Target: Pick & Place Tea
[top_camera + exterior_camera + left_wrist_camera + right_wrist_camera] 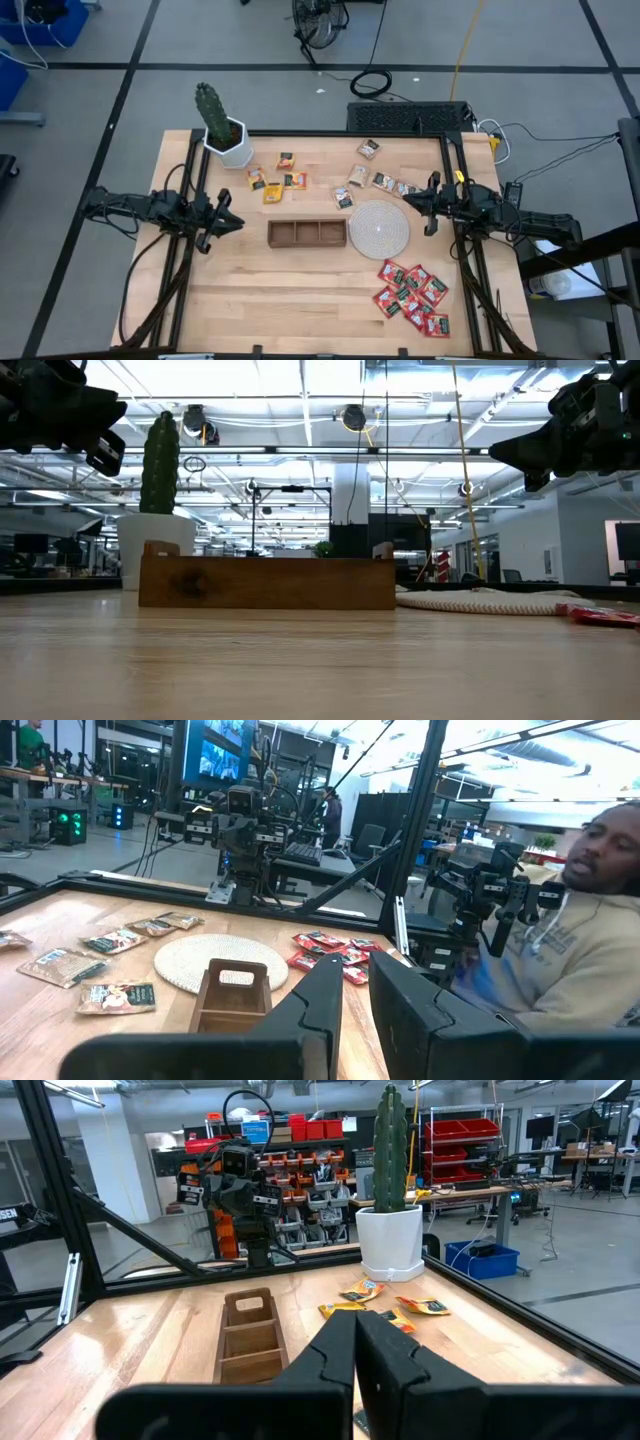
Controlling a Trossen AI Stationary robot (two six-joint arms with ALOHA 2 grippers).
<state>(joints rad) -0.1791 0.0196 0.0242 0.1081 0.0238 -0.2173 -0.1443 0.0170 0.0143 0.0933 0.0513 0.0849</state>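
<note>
- The left gripper [238, 223] hangs above the table's left edge, level with the tray, fingers pointing toward the table's middle. Its fingers [322, 988] stand a narrow gap apart with nothing between them.
- The right gripper [412, 199] hangs above the table's right side, just beside the disc's far right rim. Its fingers [338, 1348] are pressed together and hold nothing.
- The tray [307, 233] lies at the table's middle, long side running left to right; I see no sachets in its three compartments.
- The disc [378, 227] lies flat just right of the tray, nearly touching its end.
- Red sachets [411, 297] lie in a loose, overlapping cluster near the front right corner, well apart from the tray.
- Yellow sachets [273, 181] lie scattered behind the tray's left end, near the pot.
- Tan sachets [372, 178] lie spread behind the disc, toward the back right; one sits just beside the disc's far left rim.
- A cactus [211, 111] stands upright in a white pot [232, 146] at the back left corner.
- In the low view the tray shows side-on, with the disc low to its right and a red sachet at the far right edge.
- A person [565, 960] in a light hoodie sits beyond the table's front side, seen in the left wrist view.
</note>
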